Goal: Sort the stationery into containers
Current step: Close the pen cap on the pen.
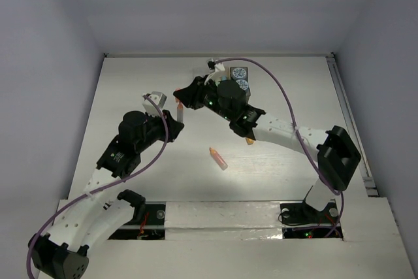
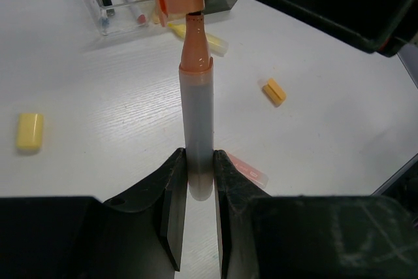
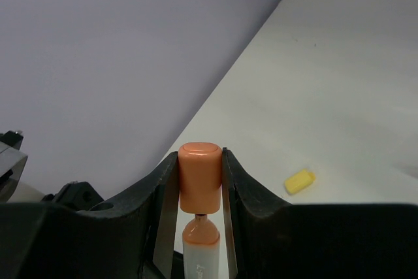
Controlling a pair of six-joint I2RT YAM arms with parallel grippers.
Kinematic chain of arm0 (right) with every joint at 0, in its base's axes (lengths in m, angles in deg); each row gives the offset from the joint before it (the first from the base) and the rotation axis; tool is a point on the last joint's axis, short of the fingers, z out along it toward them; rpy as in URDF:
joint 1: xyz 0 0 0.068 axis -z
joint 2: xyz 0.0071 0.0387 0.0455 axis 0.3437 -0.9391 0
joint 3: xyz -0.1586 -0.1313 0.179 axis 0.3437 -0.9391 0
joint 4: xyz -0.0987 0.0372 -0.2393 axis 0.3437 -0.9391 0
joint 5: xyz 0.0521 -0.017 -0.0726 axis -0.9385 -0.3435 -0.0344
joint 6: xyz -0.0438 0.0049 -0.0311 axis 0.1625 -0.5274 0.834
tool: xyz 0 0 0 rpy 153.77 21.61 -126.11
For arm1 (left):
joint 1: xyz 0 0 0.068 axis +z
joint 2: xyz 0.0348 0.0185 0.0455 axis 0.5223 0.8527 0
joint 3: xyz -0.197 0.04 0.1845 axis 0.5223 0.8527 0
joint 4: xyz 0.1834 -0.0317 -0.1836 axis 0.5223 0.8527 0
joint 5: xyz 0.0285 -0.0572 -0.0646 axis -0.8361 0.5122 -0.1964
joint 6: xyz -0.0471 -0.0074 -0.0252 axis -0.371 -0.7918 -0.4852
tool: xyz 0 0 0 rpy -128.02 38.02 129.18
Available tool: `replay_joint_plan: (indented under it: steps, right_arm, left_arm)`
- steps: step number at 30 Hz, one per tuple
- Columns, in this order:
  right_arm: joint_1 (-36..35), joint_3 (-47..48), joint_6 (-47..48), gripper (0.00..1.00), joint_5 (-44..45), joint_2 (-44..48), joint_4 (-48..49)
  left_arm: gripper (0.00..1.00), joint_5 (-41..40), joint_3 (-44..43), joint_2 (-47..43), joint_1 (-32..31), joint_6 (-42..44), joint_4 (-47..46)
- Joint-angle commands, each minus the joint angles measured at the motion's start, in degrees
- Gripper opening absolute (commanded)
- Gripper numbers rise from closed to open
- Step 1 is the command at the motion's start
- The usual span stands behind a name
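While plain pale lilac walls (image 1: pixel 228 4) close in the white wood-grain tabletop (image 1: pixel 307 96), both arms bend at the elbow, reach inward and meet above its middle. The left pincer (image 2: pixel 198 158) is clamped tight on the lower end of a stubby grey-barrelled marker with an orange tip (image 2: pixel 197 96), which points straight out ahead of it. The right pincer (image 3: pixel 199 161), narrowly parted, grips the orange plastic cap (image 3: pixel 200 181), the nib just at its mouth. Beyond the left pincer sits a clear plastic bin of white pens (image 2: pixel 121 27). A yellow eraser-like block (image 2: pixel 29 131) lies off to its left, and a small orange block (image 2: pixel 274 91) ahead to its right.
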Motion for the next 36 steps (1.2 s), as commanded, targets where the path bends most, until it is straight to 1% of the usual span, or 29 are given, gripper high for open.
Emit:
replay_joint_plan:
  steps: [1, 9, 12, 21, 25, 31, 36]
  right_arm:
    - [-0.9, -0.8, 1.4, 0.02, 2.2, 3.0, 4.0]
    - [-2.0, -1.6, 3.2, 0.02, 4.4, 3.9, 3.1]
    - [-2.6, -1.9, 3.5, 0.02, 5.1, 3.5, 2.7]
    - [-6.7, -1.1, 3.5, 0.02, 8.5, 0.1, 3.0]
    - [-8.8, -1.8, 3.9, 0.02, 11.5, -0.4, 3.3]
    - [-10.7, -1.4, 4.6, 0.0, 11.5, -1.9, 1.7]
    - [-11.4, -3.6, 3.9, 0.0, 7.2, -1.3, -0.2]
  left_arm:
    - [0.0, -0.4, -2.3, -0.1, 0.4, 0.1, -2.5]
    - [0.0, -1.0, -2.3, -0.4, 0.4, 0.0, -2.5]
    - [0.0, -1.0, -2.2, -0.9, 1.7, -0.1, -2.7]
    - [0.0, -0.4, -2.0, -2.0, 4.5, -0.4, -3.4]
    - [0.0, -2.0, -1.8, -3.3, 5.0, -0.7, -3.5]
    - [0.0, -3.4, -1.8, -4.5, 5.5, -0.9, -3.5]
    - [0.0, -3.8, -1.8, -4.9, 6.1, -0.8, -3.6]
